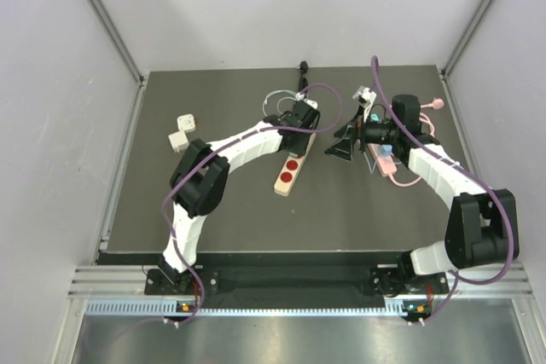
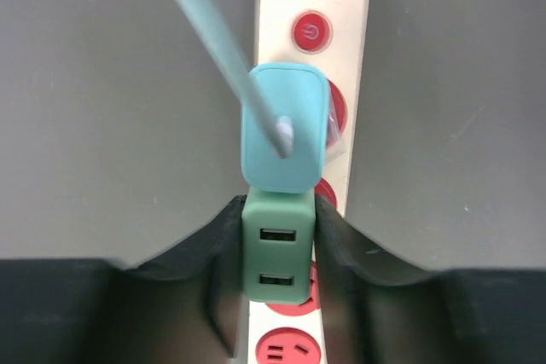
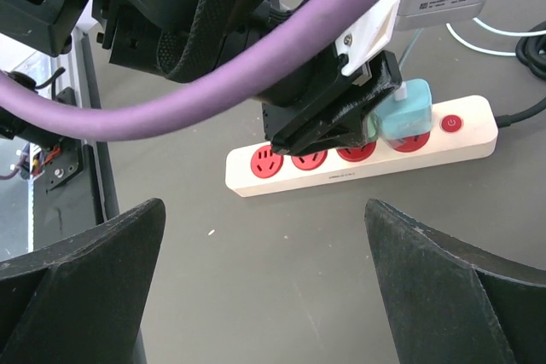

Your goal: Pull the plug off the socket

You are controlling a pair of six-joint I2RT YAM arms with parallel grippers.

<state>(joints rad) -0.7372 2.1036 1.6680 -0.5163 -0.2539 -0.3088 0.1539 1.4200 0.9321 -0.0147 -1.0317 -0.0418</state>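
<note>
A cream power strip (image 2: 354, 57) with red sockets lies on the dark table; it also shows in the top view (image 1: 288, 175) and the right wrist view (image 3: 358, 172). A green USB plug (image 2: 275, 249) stands in one socket, next to a light-blue plug (image 2: 284, 125) with a pale cable. My left gripper (image 2: 279, 210) is shut on the green plug, its black fingers (image 2: 213, 245) pressed against both sides. My right gripper (image 3: 264, 210) is open and empty, hovering to the right of the strip (image 1: 341, 141). In the right wrist view the left gripper hides the green plug.
Two white adapters (image 1: 182, 130) lie at the left of the table. A pink cable (image 1: 409, 178) lies under the right arm. A black cord (image 1: 303, 70) and a thin white cable loop (image 1: 275, 101) lie behind the strip.
</note>
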